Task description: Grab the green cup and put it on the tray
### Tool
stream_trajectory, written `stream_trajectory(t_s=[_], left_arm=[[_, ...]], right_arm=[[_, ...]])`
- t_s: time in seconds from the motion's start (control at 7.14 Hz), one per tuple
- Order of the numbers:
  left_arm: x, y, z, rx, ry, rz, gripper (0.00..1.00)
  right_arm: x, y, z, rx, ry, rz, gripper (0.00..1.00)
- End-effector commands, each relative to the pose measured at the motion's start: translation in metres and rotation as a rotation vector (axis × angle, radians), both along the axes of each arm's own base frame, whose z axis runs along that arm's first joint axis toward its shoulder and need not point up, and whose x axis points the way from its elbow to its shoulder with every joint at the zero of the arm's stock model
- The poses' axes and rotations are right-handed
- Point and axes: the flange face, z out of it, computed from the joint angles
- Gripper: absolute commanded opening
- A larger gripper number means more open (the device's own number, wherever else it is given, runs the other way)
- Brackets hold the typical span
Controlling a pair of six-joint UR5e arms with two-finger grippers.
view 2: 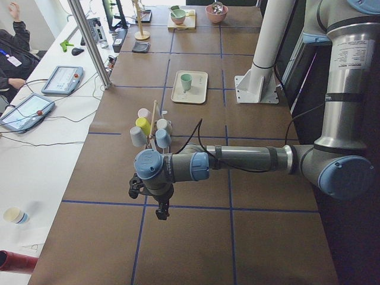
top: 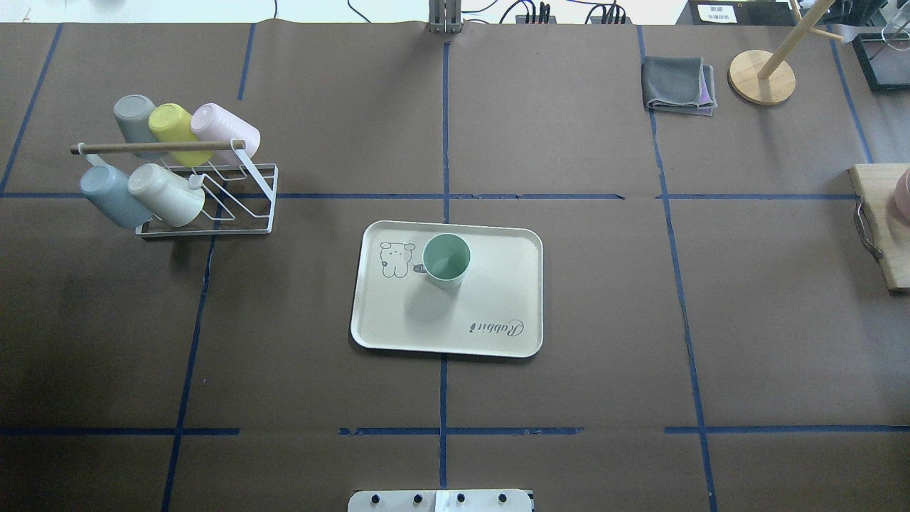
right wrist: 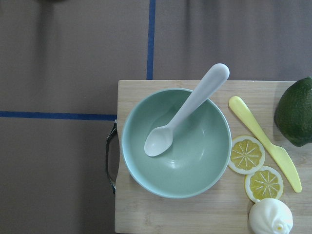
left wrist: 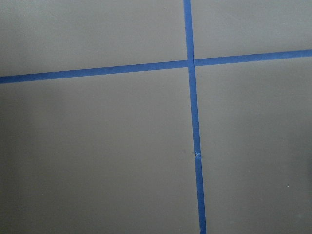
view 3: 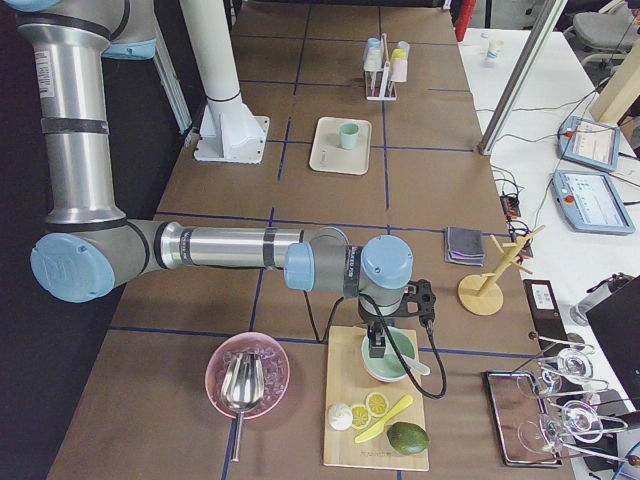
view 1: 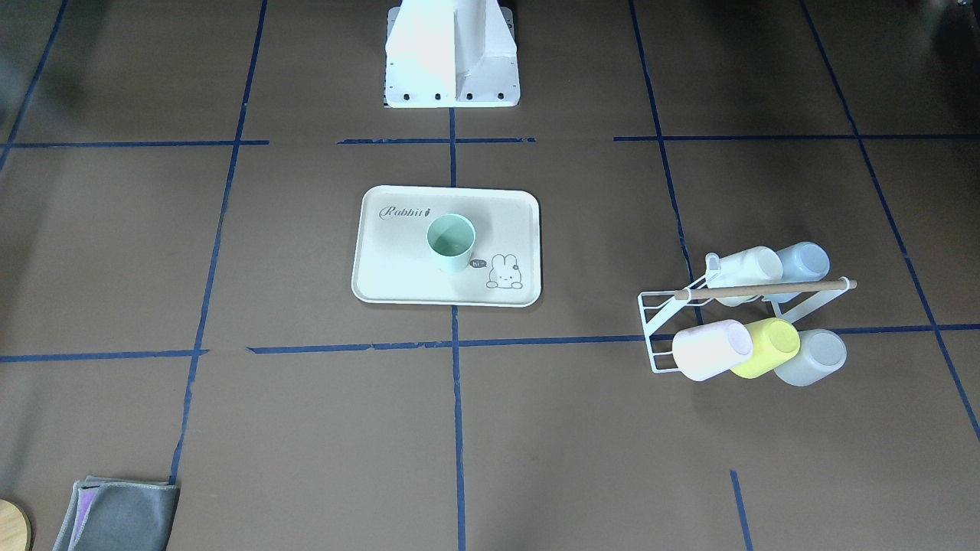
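The green cup [view 1: 451, 242] is seen upright on the tray [view 1: 398, 269], mid-frame; placement is judged complete, no further move needed. Whether the left gripper [view 2: 161, 212] or right gripper [view 3: 377, 347] is parted cannot be told.

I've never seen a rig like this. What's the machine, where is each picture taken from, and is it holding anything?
The machine is two jointed metal arms, each ending in a two-finger gripper. Two pictures look down on the brown table from fixed cameras, one behind the robot, one facing it. Two look along it from its ends. Two come from cameras on the wrists. Mid-table lies a flat cream rectangular tray with a rabbit drawing; a small mint-green plastic cup stands upright on it. A white wire rack holds five pastel cups. The left gripper hangs over bare table; the right gripper hangs over a green bowl with a white spoon. I see nothing held, but cannot tell whether they are open or shut.
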Motion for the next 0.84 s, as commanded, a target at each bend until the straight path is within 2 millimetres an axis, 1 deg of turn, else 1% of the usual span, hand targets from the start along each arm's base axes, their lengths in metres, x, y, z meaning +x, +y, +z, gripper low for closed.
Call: stream_trajectory(t_s=[0.0, 0.42, 0.56, 0.7], left_arm=[[0.000, 0.000, 0.000, 0.000, -0.001, 0.000, 1.00], [-0.001, -0.002, -0.005, 0.010, 0.000, -0.004, 1.00], [-0.007, -0.003, -0.007, 0.018, 0.002, -0.016, 1.00], [-0.014, -0.006, -0.012, 0.012, -0.003, -0.065, 1.00]], right_arm=[[0.000, 0.000, 0.000, 0.000, 0.000, 0.000, 1.00], [0.000, -0.001, -0.002, 0.003, 0.000, 0.000, 1.00], [0.000, -0.001, -0.002, 0.003, 0.000, 0.001, 1.00], [0.000, -0.001, -0.002, 0.003, 0.000, 0.001, 1.00]])
